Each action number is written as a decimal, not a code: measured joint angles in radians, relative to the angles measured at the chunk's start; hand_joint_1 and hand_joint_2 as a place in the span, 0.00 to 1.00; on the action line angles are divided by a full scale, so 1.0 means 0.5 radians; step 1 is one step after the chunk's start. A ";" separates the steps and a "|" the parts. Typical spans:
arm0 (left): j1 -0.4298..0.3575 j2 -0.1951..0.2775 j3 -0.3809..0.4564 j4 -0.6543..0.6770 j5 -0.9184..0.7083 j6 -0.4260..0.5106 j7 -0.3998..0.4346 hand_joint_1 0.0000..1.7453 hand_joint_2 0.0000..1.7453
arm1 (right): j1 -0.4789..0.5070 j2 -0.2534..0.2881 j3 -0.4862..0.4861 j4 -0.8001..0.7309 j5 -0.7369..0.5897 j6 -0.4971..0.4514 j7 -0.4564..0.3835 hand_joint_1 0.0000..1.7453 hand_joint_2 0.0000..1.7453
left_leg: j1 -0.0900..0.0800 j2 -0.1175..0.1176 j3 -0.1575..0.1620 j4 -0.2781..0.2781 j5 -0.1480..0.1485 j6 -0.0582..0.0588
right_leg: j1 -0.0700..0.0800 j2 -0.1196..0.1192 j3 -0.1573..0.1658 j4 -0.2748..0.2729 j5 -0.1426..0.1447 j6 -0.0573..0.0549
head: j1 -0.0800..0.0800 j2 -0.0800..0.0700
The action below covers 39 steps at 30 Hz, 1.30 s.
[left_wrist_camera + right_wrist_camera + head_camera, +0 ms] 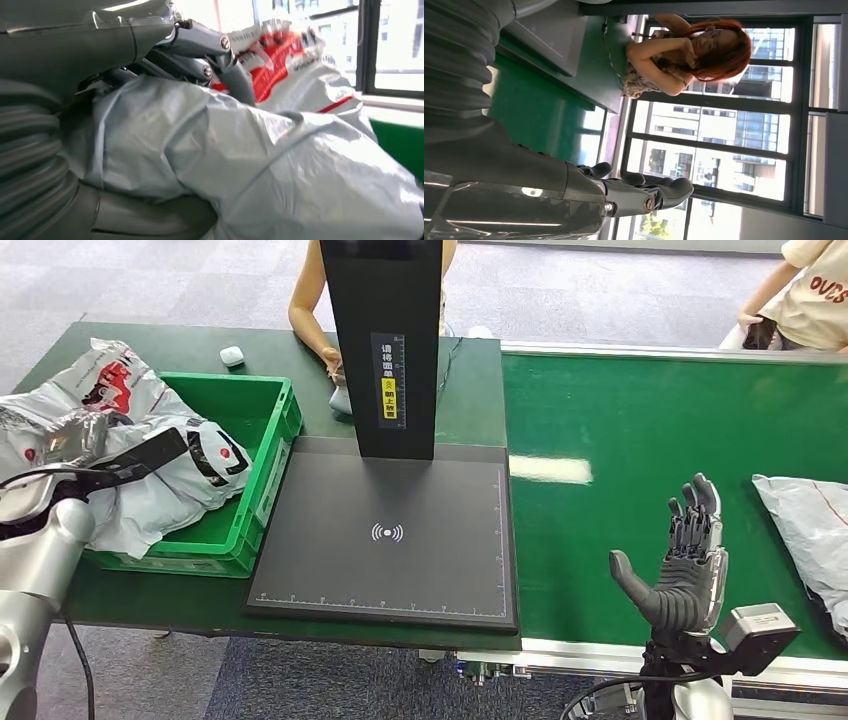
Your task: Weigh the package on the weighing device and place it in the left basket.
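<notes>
The package [150,480], a crumpled grey-white poly bag with red print, lies in the green basket [262,455] just left of the black weighing device [385,540]. Its long axis runs roughly from the basket's far-left corner toward its near-right part, and it spills over the left rim. More bags are piled behind it, and where one ends and the next begins is hard to make out.

The left hand [120,465] rests on top of the package over the basket. In the left wrist view the left hand's fingers [200,55] press into the bag folds and the thumb lies under them, so it grips the package.

The right hand [685,560] is raised over the green belt [620,410], right of the weighing device, fingers spread, holding nothing. Another grey bag [810,530] on the belt is cut off by the frame edge.

A person [320,310] sits at the desk [160,350] beyond the weighing device, mostly hidden behind its black post [385,340].
</notes>
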<state>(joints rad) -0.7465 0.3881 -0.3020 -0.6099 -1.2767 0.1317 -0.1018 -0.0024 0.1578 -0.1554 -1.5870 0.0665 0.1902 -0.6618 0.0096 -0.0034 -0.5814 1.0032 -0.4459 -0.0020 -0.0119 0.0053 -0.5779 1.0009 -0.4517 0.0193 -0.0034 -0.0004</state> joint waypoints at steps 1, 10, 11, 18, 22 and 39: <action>0.007 0.000 0.001 -0.001 0.016 0.046 0.018 0.00 1.00 | 0.000 0.000 0.002 0.004 0.000 -0.007 0.000 0.00 1.00 | 0.000 0.000 0.000 0.000 0.000 0.000 | 0.000 0.000 0.000 0.000 0.000 0.000 | 0.000 0.000; 0.377 -0.030 0.144 -0.404 0.094 0.401 0.066 0.00 1.00 | 0.003 0.000 0.049 0.034 0.025 -0.085 -0.017 0.00 1.00 | -0.001 0.001 0.000 0.000 0.000 0.000 | -0.001 0.001 -0.001 0.000 -0.001 0.000 | 0.000 0.000; 0.428 -0.049 0.161 -0.479 0.113 0.431 0.041 0.00 1.00 | 0.006 0.000 0.051 0.032 0.028 -0.091 -0.016 0.00 1.00 | -0.001 0.001 0.000 0.000 0.000 0.000 | -0.001 0.001 -0.001 -0.001 -0.001 0.000 | 0.000 0.000; 0.842 -0.200 0.175 -1.068 0.546 0.498 -0.254 0.00 1.00 | 0.065 0.000 0.055 -0.016 0.036 -0.084 -0.010 0.00 1.00 | -0.003 0.001 0.000 0.000 -0.003 0.002 | -0.003 0.001 -0.001 -0.002 -0.001 0.001 | 0.000 0.000; 1.102 -0.298 0.118 -1.365 1.029 0.402 -0.576 0.00 1.00 | 0.083 -0.001 0.082 -0.028 0.045 -0.060 -0.008 0.00 1.00 | -0.004 0.002 0.000 0.000 -0.004 0.002 | -0.003 0.001 -0.001 -0.002 -0.002 0.002 | 0.000 0.000; 1.457 -0.900 -0.037 -1.515 2.755 -0.834 -0.898 0.00 1.00 | 0.003 -0.056 0.359 0.106 0.116 -0.053 0.151 0.00 1.00 | -0.004 0.000 0.000 0.000 -0.005 0.003 | -0.003 0.000 0.000 -0.002 -0.001 0.002 | 0.000 0.000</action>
<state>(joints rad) -0.0181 -0.0621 -0.3206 -1.3674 0.1008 -0.2854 -0.5506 -0.0007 0.1299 0.0239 -1.5341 0.1244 0.1637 -0.5863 0.0078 -0.0032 -0.5814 1.0032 -0.4482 -0.0007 -0.0132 0.0053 -0.5777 0.9997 -0.4524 0.0205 -0.0034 -0.0004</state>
